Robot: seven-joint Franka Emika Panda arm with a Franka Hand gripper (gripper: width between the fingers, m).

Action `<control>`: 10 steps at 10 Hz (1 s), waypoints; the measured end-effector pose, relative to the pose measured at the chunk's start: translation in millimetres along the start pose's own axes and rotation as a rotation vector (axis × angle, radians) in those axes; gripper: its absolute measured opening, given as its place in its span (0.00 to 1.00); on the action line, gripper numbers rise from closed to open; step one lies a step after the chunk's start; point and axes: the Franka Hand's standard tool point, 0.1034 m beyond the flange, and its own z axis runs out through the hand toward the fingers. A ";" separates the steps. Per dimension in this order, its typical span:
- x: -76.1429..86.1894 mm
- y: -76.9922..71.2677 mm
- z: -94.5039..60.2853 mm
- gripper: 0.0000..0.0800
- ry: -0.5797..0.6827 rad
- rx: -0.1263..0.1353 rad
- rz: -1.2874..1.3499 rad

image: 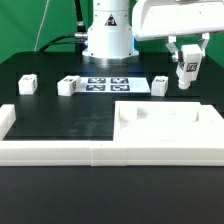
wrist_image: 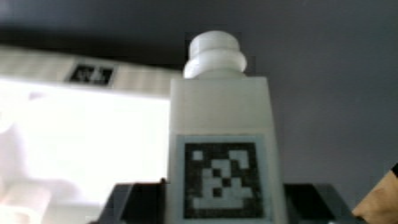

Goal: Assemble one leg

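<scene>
**A:** What carries a label here?

**B:** A small white plastic block-like leg (wrist_image: 221, 110) has a square black-and-white marker tag (wrist_image: 221, 178) on the face turned to the wrist camera. The tag is a blocky pattern, not letters.

**A:** How does the leg look?

**B:** It is taller than wide, smooth and plain, with a rounded white peg (wrist_image: 215, 52) at the end away from the jaws.

**A:** Where is it?

**B:** The jaws of the white robot arm (image: 160, 18) hold it upright at the exterior view's right. They are closed on its sides, with a black finger (wrist_image: 139, 203) pressed in at each side of the tagged face. Its lower end does not touch the black surface (image: 60, 115).

**A:** What lies around it?

**B:** Three more small white tagged blocks stand in a row. The first block (image: 159, 85) is near the held leg, the second block (image: 68, 85) and third block (image: 27, 84) are further to the exterior view's left. The flat white marker board (image: 108, 83) lies between the first and second. Nearer the camera are a large white square tray-like piece with raised rims and a low white wall (image: 50, 150).
</scene>
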 end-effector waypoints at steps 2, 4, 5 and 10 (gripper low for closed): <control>35.0 9.3 7.3 0.36 0.032 -0.003 -0.027; 65.0 18.1 18.2 0.36 0.048 -0.005 -0.046; 72.3 20.0 20.7 0.36 0.048 -0.004 -0.041; 69.6 20.9 21.9 0.36 0.086 -0.013 -0.043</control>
